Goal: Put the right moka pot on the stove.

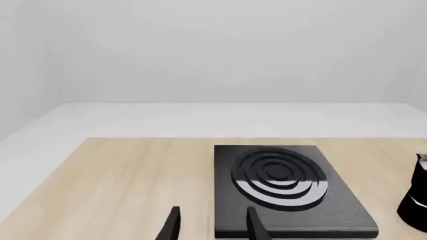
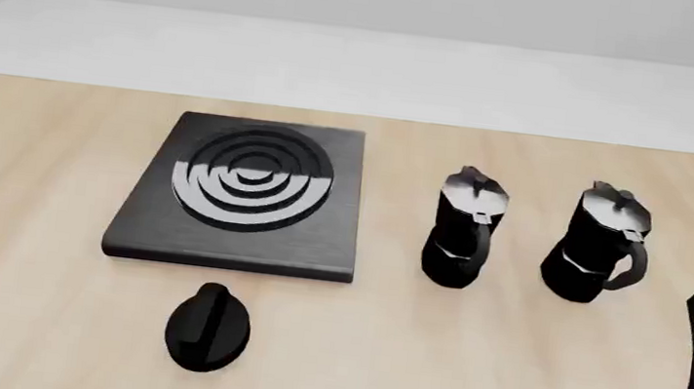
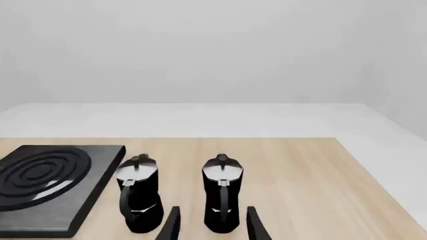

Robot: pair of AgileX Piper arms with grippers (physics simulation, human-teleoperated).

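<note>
Black faceted moka pots with silvery lids number two on the pale wooden counter (image 2: pixel 41 120): the right moka pot (image 2: pixel 596 245) at 3 o'clock of its twin (image 2: pixel 463 229). One flat black stove (image 2: pixel 242 192), one black oval knob (image 2: pixel 209 326). Right pincer (image 3: pixel 212 223) spread, pot just beyond at 12 o'clock; left pincer (image 1: pixel 212 225) spread

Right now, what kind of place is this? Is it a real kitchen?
Not a real one: it looks like a pretend, computer-drawn kitchen table. A stove lies on a wooden table beside two moka pots, with plain white walls all around.
</note>
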